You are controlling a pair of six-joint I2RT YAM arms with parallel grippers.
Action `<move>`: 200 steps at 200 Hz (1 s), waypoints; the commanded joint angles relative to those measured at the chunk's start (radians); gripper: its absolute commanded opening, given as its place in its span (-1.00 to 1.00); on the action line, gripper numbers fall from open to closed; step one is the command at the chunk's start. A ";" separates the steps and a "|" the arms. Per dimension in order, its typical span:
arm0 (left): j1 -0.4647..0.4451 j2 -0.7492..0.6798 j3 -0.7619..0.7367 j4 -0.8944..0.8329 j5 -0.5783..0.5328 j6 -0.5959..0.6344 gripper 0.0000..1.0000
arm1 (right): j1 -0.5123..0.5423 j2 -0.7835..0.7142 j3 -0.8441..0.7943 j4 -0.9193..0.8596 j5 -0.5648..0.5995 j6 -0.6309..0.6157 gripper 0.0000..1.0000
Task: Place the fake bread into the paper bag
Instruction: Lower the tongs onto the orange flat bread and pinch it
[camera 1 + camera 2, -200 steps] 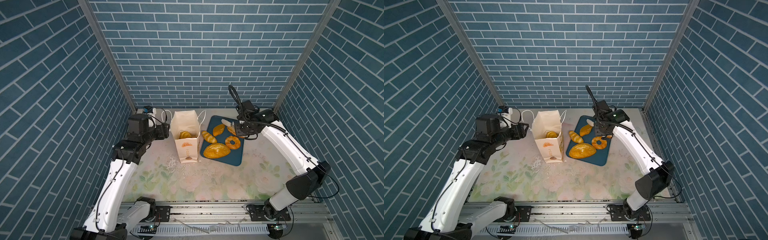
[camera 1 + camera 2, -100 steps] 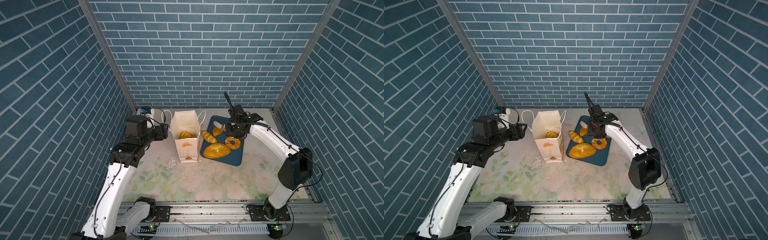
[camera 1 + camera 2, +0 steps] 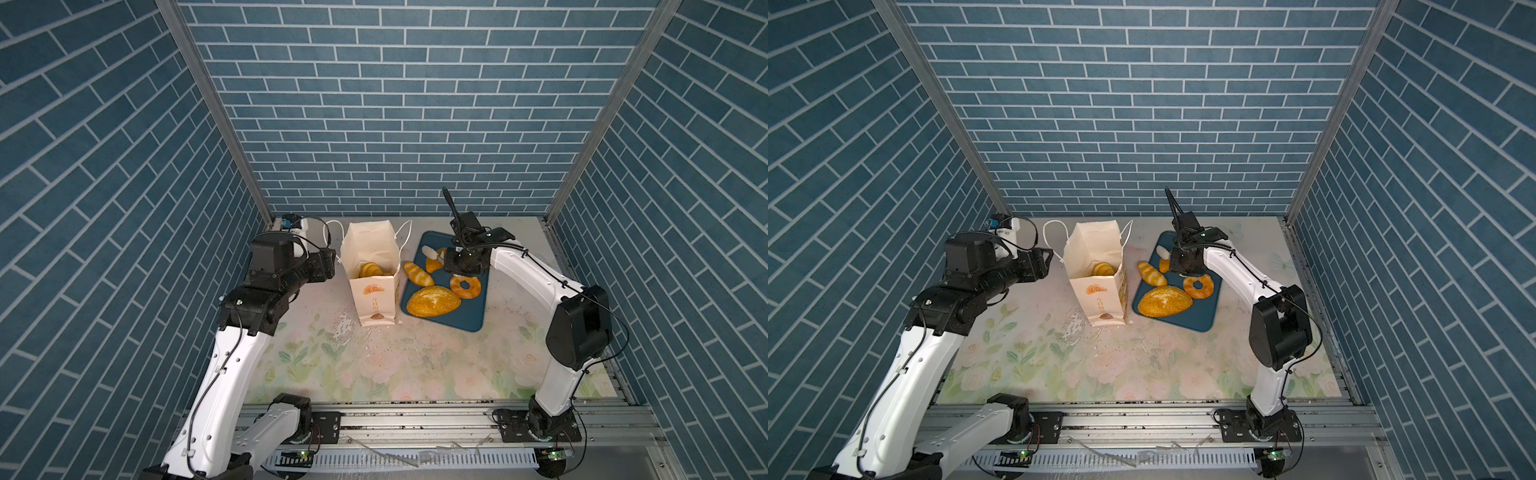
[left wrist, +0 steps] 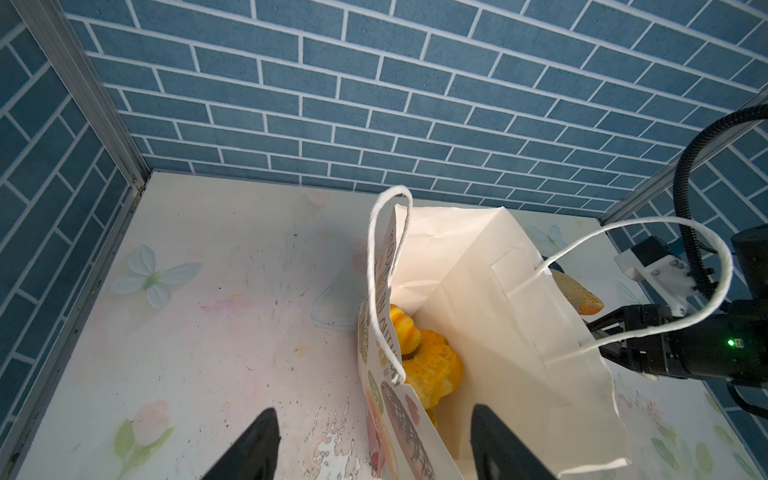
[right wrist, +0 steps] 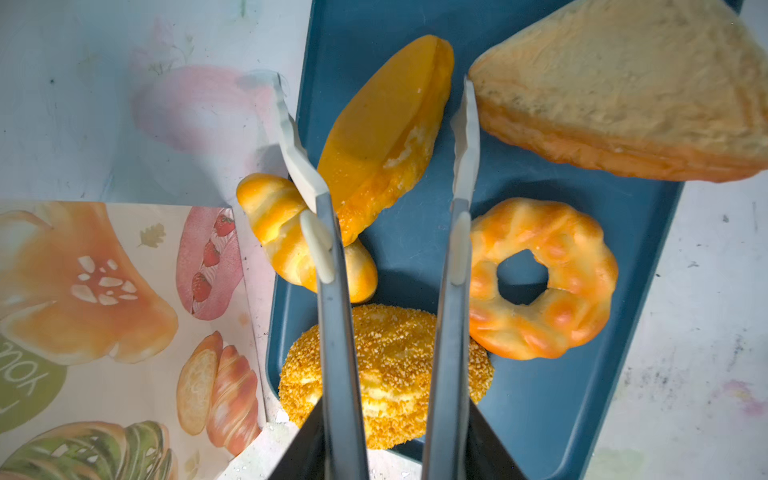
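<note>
Glossy orange oval bun (image 5: 382, 137) between tongs (image 5: 340, 332) in right fingers (image 5: 297, 455); left fingers (image 4: 249, 449) wide near cream paper bag (image 4: 498, 311).

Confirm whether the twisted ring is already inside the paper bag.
No, the twisted ring lies on the dark blue tray, outside the paper bag.

Right gripper (image 3: 460, 262) has swung leftward across the dark blue tray (image 5: 540, 395), its tongs (image 5: 338, 332) now straddling the plain oval bun (image 5: 382, 133); elbow (image 3: 579, 332) lifted.
</note>
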 commanded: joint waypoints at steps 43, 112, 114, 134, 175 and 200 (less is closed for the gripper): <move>-0.001 -0.009 -0.010 0.001 -0.009 0.000 0.48 | 0.007 0.011 -0.010 0.021 -0.029 0.037 -0.18; -0.002 -0.010 -0.012 -0.001 -0.012 -0.002 0.48 | 0.009 0.035 -0.032 0.039 -0.033 0.033 -0.21; -0.002 -0.010 -0.012 -0.001 -0.012 -0.002 0.49 | 0.009 0.035 -0.034 0.041 -0.033 0.034 -0.22; -0.002 -0.013 -0.013 -0.001 -0.014 -0.002 0.49 | 0.009 0.025 -0.047 0.049 -0.020 0.033 -0.29; -0.002 -0.014 -0.014 -0.001 -0.011 -0.002 0.49 | 0.009 -0.010 -0.052 0.044 0.016 0.015 -0.46; -0.001 -0.016 -0.013 -0.002 -0.009 -0.002 0.49 | 0.009 -0.045 -0.057 0.044 0.041 -0.001 -0.52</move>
